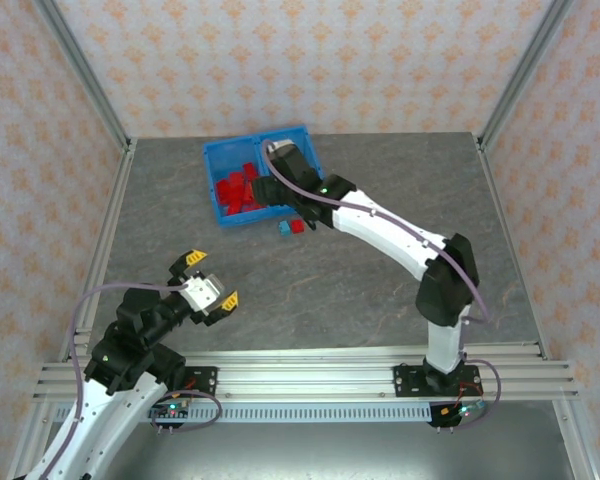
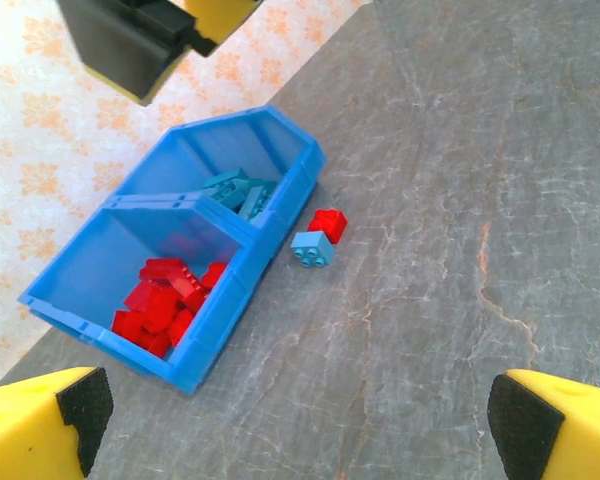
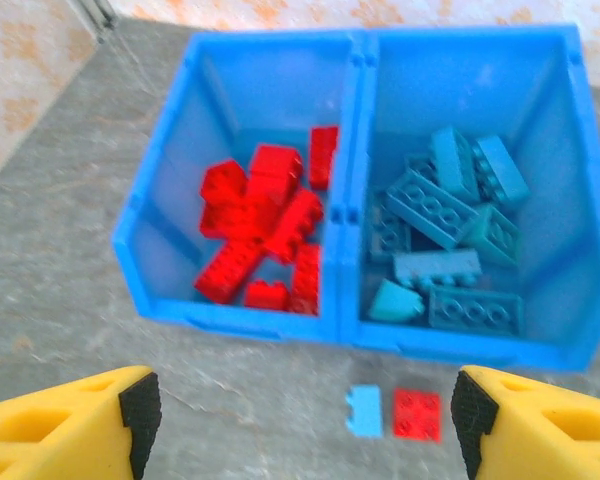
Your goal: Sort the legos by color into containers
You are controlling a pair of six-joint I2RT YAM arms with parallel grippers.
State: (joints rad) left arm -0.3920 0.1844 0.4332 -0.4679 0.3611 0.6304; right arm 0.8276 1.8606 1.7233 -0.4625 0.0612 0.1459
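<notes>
Working with the right gripper [image 3: 305,425], spread wide and empty, above the near wall of the bin [image 3: 250,322]. Drop straight down just in front of that wall onto the red brick [image 3: 417,414], not quite touching the light blue brick [image 3: 364,411] beside it. Straddle the red one across its free sides to avoid pinching both. Lift clear of the rim, then release over the bin's compartment of red legos [image 3: 260,225], not the blue legos [image 3: 450,215] next door. Leave the left gripper [image 2: 300,420], also spread and empty, well away from the bin
</notes>
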